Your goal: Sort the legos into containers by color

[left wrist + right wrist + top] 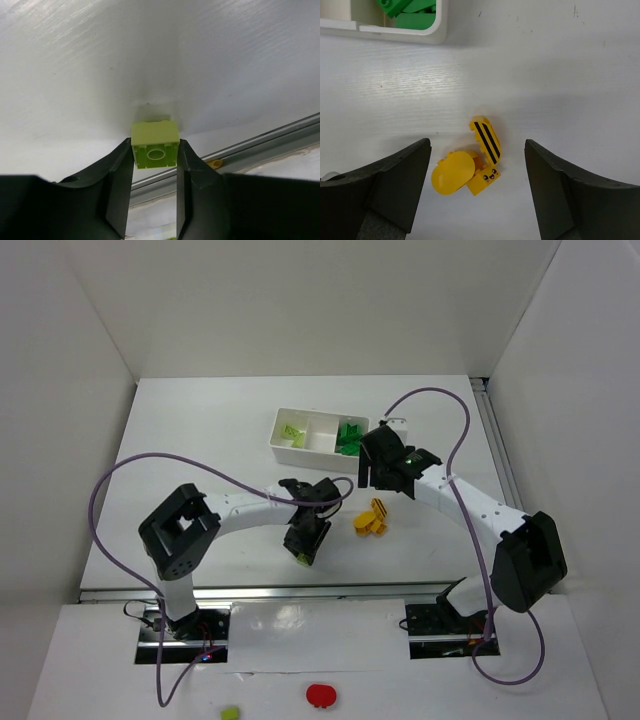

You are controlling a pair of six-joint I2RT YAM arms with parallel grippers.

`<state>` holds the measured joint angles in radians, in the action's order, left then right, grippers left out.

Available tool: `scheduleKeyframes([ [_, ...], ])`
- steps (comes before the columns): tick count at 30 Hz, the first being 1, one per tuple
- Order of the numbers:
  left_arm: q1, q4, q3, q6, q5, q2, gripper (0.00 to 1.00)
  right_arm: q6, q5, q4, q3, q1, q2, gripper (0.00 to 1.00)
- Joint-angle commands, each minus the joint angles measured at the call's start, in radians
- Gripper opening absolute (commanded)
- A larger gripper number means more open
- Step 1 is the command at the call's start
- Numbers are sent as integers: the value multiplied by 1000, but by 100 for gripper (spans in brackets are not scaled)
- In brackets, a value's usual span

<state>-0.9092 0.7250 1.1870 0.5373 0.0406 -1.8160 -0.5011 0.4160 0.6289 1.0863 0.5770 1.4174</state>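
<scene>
Lego: lime, boxy, glossy plastic, seemingly pinched between black fingers.

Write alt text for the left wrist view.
The left pincer grips a pale lime-green lego brick between its two black fingers, with the white table beyond. A metal rail runs along the table's edge.

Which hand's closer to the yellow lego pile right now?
Right. The right hand hangs open over the yellow lego pile, which sits centred in its wrist view. The left hand is off to the pile's left, clamped on a lime lego.
</scene>
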Motion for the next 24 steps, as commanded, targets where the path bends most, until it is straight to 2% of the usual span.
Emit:
scheduleKeyframes([
  [1,29,33,22,18,-24,42,39,-13,32,-5,-2,-8,-28,83],
  [4,133,45,22,-32,19,84,26,-13,50,-14,-2,-17,-52,83],
  [5,201,56,43,-58,30,105,23,-13,50,-14,-2,-17,-63,83],
  [8,333,93,170,-92,39,118,23,-13,69,-14,-11,-17,-84,83],
  [9,361,93,262,-106,39,118,23,-22,69,-14,-11,-17,-93,83],
  [11,433,93,369,-91,-29,74,23,-22,69,-14,-29,-26,-103,83],
  [12,455,93,429,-70,-30,42,23,-33,69,-14,-29,-26,-103,83],
  [13,475,108,562,-59,-45,-33,23,-33,57,-26,-40,-26,-103,83],
  [16,530,117,773,-16,-58,-135,21,-57,17,-17,-40,-35,-103,83],
  [19,553,117,940,-16,-58,-265,21,-86,-57,-8,-69,-35,-135,83],
  [24,573,129,1095,-26,-19,-416,24,-116,-181,-8,-167,-35,-166,83],
])
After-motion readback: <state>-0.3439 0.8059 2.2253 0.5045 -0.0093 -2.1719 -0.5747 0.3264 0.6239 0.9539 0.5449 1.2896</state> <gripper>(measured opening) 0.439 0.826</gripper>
